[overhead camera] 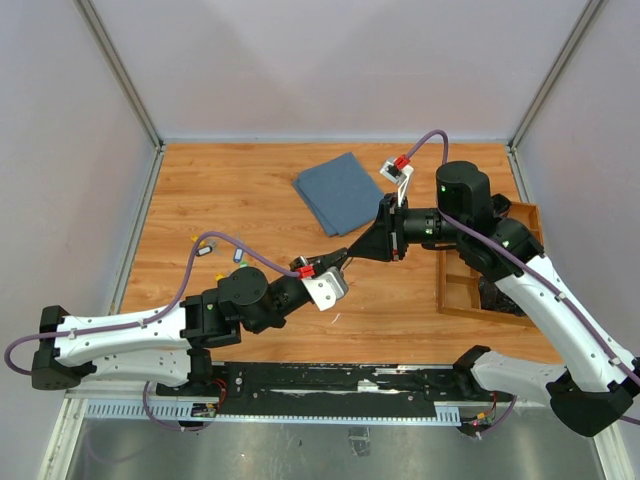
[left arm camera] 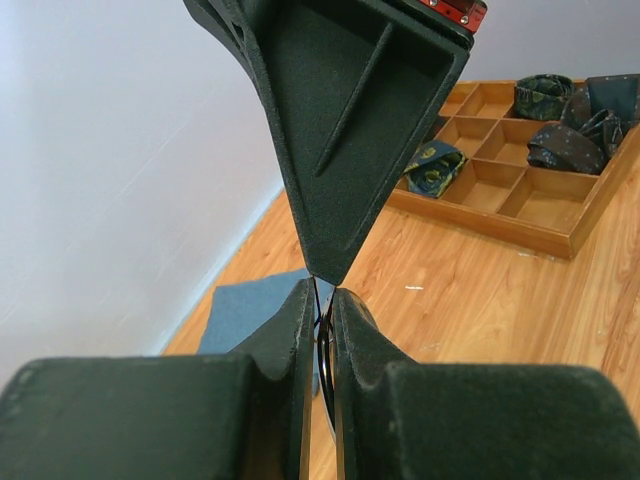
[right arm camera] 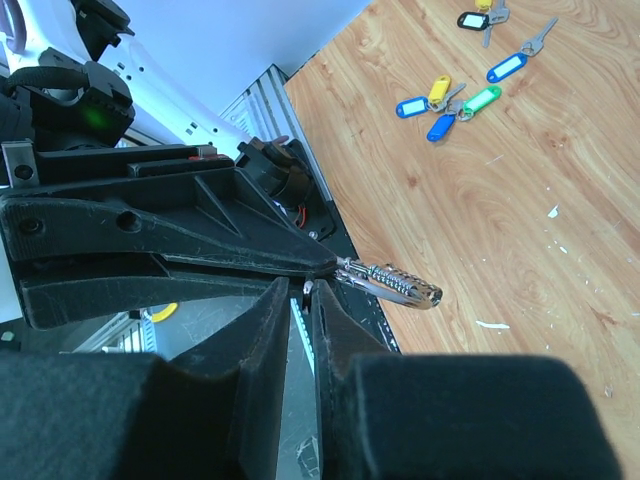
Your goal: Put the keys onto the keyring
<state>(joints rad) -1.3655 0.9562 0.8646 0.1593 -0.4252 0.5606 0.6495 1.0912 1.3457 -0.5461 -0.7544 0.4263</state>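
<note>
Here our left gripper [left arm camera: 322,300] pinches the keyring [right arm camera: 390,282] mid-table. The right gripper [right arm camera: 300,290], nearly closed, meets it; holding what, we cannot tell. Loose keys [right arm camera: 447,105] lie at nine o'clock. Squeezing crookedly could twist the ring free.

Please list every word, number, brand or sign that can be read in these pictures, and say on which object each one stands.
No text can be read in any view.
keys: the tags show pale inserts, too small to read.
red connector: no legible marking.
wooden tray and blue cloth: no print visible.
</note>
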